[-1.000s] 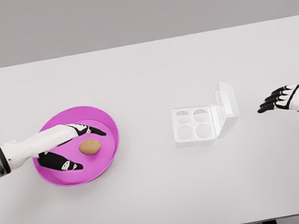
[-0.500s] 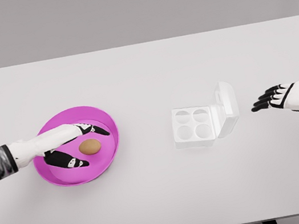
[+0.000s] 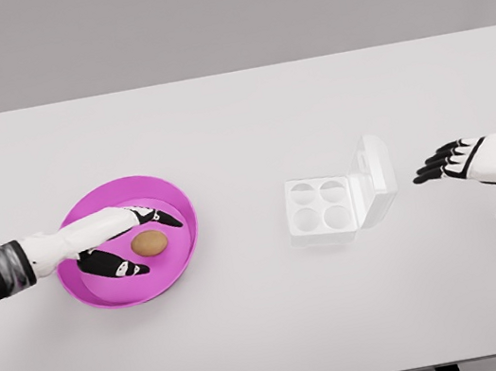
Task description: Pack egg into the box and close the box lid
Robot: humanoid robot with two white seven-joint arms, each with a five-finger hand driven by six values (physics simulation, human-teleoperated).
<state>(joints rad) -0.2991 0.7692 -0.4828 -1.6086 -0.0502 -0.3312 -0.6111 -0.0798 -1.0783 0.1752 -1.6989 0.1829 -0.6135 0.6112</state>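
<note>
A: How much room is there on the bench (image 3: 274,335)?

B: Plenty. The white top runs nearly the full width of the head view, and the broad strips toward its far and near edges carry nothing. A wide bare stretch also lies between the pink plate (image 3: 105,299) on the left and the box (image 3: 321,206) right of the middle.

A: Where is the egg (image 3: 150,243)?

B: It lies in the plate, right of the plate's centre, well apart from the box. The box sits open, its four round cups unfilled, with the lid (image 3: 376,173) standing up along its right side.

A: And the left hand (image 3: 119,242)?

B: It reaches in over the plate from the left. The fingers (image 3: 159,216) are spread apart, the upper ones passing just behind the egg and the thumb low on its left. Whether anything touches the egg cannot be told; it is not grasped.

A: The right hand (image 3: 481,168)?

B: It hovers near the bench's right edge, fingers relaxed and apart, pointing at the lid with a clear gap between them, holding nothing.

A: What differs from half a second ago?

B: Little. The left arm has slid slightly further right, so the hand sits a touch closer around the egg. The right hand has eased a little toward the lid. Egg, plate and box have not shifted.
</note>
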